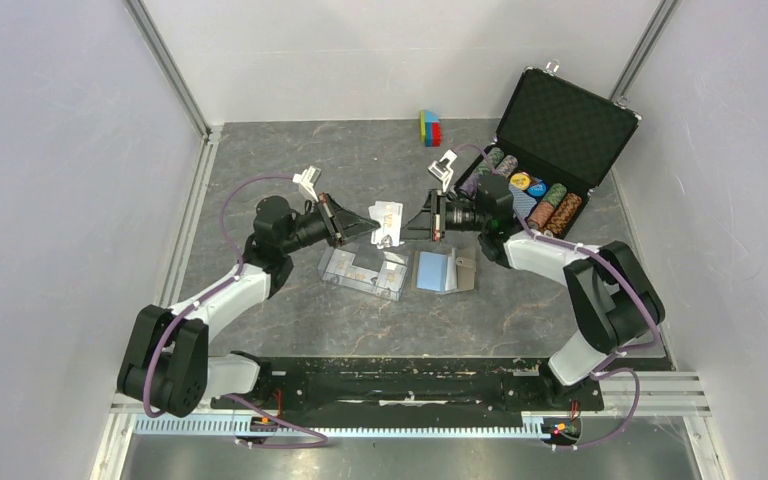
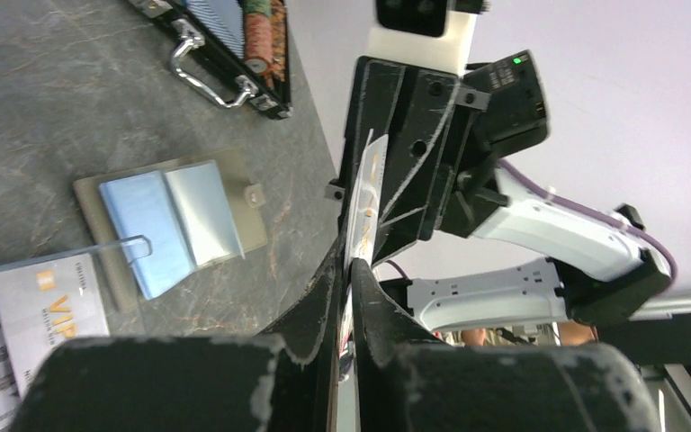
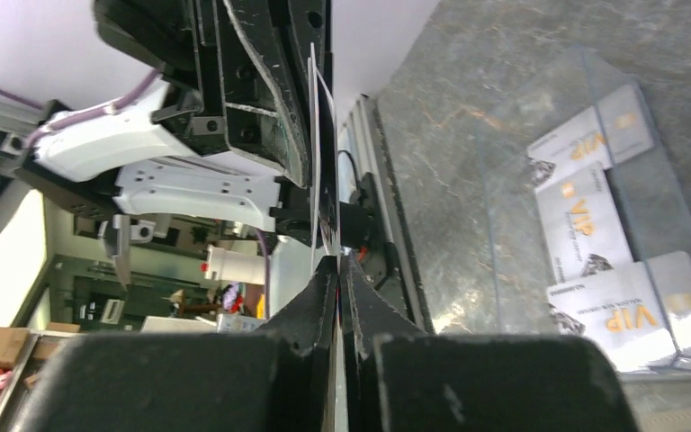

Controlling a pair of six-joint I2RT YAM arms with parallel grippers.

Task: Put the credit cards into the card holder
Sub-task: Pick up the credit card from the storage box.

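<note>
Pinching two overlapping credit cards (image 1: 388,222) mid-air at frame centre, from both sides: right gripper (image 1: 413,222) clamped on their right edge, left gripper (image 1: 364,229) jaws closed about their left edge. Cards span left-right between the tools, edge-on in both wrist views. The card holder (image 1: 445,270) lies open on the table (image 1: 290,180) just lower right, nearer the right arm. Forearms level, wrists facing. Spare cards (image 3: 585,216) in clear case (image 1: 345,268)
</note>
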